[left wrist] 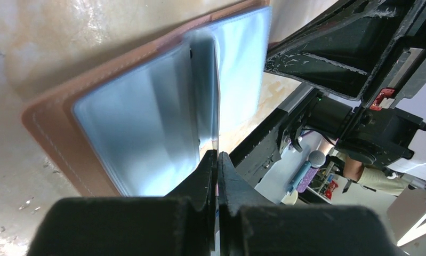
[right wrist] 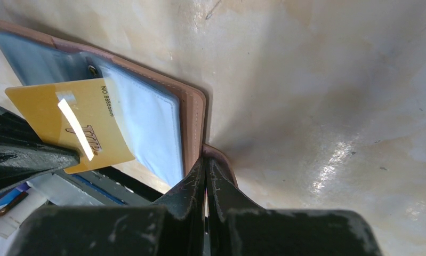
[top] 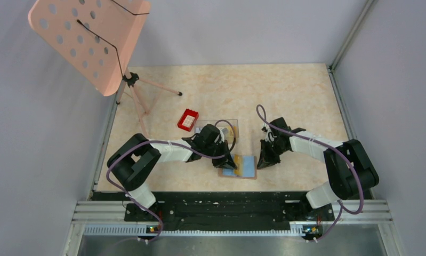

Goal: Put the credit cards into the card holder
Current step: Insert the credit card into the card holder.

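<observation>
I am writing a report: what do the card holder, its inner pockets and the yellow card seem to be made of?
The card holder: tan leather or imitation, matte, stitched edge. The inner pockets: seemingly clear soft plastic over blue, glossy. The yellow card: probably stiff glossy plastic, printed number, bright glare.

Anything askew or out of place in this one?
The yellow card, held in the left end effector, sits skewed to the edges of the open wallet and sticks out past it. Nothing looks spilled or damaged.
</observation>
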